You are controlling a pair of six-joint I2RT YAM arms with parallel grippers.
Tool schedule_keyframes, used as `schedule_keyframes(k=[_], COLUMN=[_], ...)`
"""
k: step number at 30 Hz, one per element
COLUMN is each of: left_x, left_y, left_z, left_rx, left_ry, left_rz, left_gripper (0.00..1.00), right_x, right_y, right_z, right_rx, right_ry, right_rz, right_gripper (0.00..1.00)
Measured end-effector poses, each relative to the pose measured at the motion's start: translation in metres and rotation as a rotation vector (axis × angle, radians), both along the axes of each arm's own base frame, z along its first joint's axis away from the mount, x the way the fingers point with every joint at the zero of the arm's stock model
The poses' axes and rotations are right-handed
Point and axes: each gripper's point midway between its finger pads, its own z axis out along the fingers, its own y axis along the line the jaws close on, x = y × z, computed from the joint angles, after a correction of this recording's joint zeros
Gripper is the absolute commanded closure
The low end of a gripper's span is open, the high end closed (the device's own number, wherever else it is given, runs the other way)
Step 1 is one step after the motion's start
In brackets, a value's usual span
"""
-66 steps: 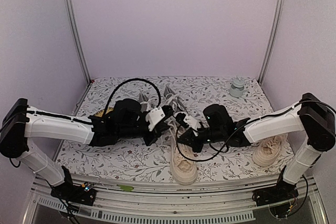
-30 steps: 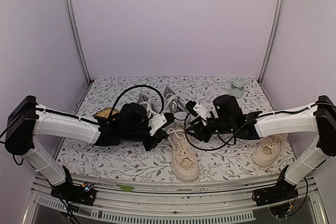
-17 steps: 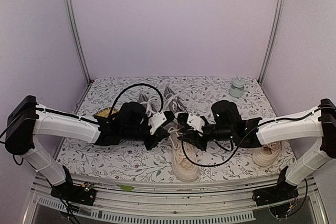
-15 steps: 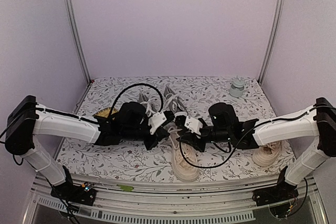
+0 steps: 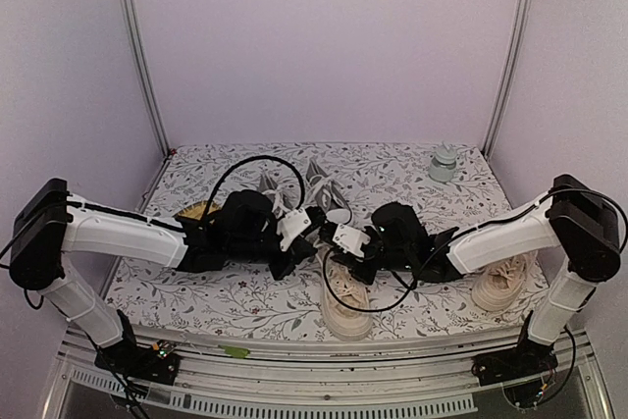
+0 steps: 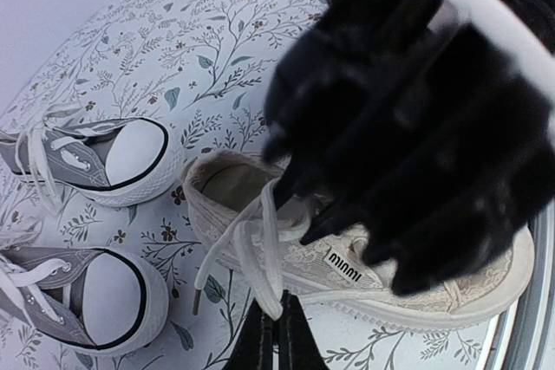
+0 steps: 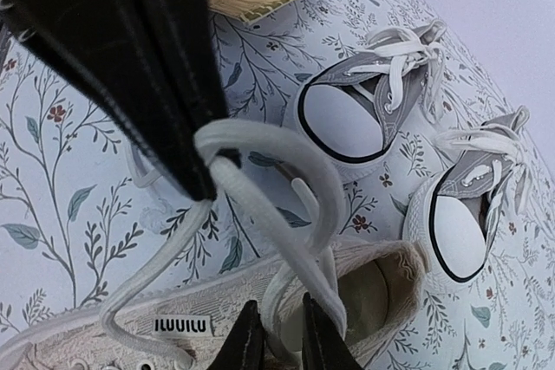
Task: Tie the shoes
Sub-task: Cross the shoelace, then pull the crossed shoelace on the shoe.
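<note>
Floral-printed surface (image 5: 245,296) carries all four shoes. Toward the left, the grey pair (image 7: 342,114) lies with laces sprawling. The left gripper (image 6: 270,327), pressed together, pinches a lace (image 6: 264,249) of the middle cream shoe (image 5: 345,306). The right gripper (image 7: 282,327) stands narrowly around another strand; whether it grips, I cannot tell. No knot shows yet. The second cream shoe (image 5: 500,282) waits far right.

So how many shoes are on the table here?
4. One cream sneaker sits centre front, the other cream sneaker far right, one grey sneaker and the other grey sneaker side by side behind.
</note>
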Motion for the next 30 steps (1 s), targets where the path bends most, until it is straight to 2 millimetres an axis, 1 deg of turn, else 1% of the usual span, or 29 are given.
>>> schedule_keyframes(k=[1,3,6,9,11,12,13,14,15,19,21,24,25,26,27,28,30], left_x=[0.0,0.0,0.0,0.002,0.005,0.007,0.009,0.011,0.013,0.017,0.015,0.014,0.013,0.011,0.009,0.007,0.003], left_y=[0.0,0.0,0.0,0.001,0.002,0.003,0.005,0.006,0.008,0.01,0.007,0.004,0.003,0.001,0.0,-0.001,0.0], left_z=[0.0,0.0,0.0,0.001,0.002,0.002,0.002,0.002,0.002,0.002,0.004,0.004,0.002,-0.001,-0.004,-0.006,-0.011], left_rx=[0.0,-0.001,-0.002,-0.005,-0.011,-0.013,-0.015,-0.016,-0.017,-0.02,-0.034,-0.045,-0.046,-0.044,-0.043,-0.039,-0.03], left_ry=[0.0,0.001,0.002,0.003,0.005,0.006,0.007,0.009,0.011,0.012,0.014,0.019,0.023,0.032,0.044,0.052,0.073], left_rz=[0.0,0.001,0.002,0.009,0.019,0.026,0.035,0.043,0.05,0.064,0.05,0.034,0.027,0.017,0.006,-0.007,-0.021], left_gripper=[1.0,1.0,1.0,1.0,1.0,1.0,1.0,1.0,1.0,1.0,1.0,1.0,0.92,0.7,0.5,0.44,0.38], right_x=[0.002,0.004,0.004,-0.001,-0.008,-0.013,-0.024,-0.026,-0.036,-0.068,-0.075,-0.073,-0.07,-0.068,-0.066,-0.063,-0.058], right_y=[0.001,0.003,0.005,0.006,0.006,0.006,0.007,0.007,0.008,0.004,-0.004,-0.019,-0.024,-0.03,-0.035,-0.04,-0.05], right_z=[-0.001,-0.002,0.0,0.003,0.012,0.02,0.035,0.039,0.051,0.082,0.088,0.085,0.081,0.078,0.074,0.07,0.065], right_rx=[-0.002,-0.003,0.005,0.011,0.026,0.042,0.076,0.085,0.113,0.187,0.206,0.209,0.206,0.202,0.197,0.193,0.188], right_ry=[-0.001,-0.003,-0.003,0.013,0.033,0.044,0.064,0.067,0.088,0.201,0.27,0.386,0.427,0.466,0.503,0.537,0.593], right_rz=[-0.005,-0.008,-0.005,0.016,0.042,0.064,0.106,0.116,0.157,0.273,0.291,0.255,0.233,0.211,0.186,0.161,0.116], right_gripper=[0.94,0.98,0.99,0.99,0.99,0.99,0.99,0.99,0.99,0.99,0.99,0.99,0.99,0.99,0.99,0.99,0.99])
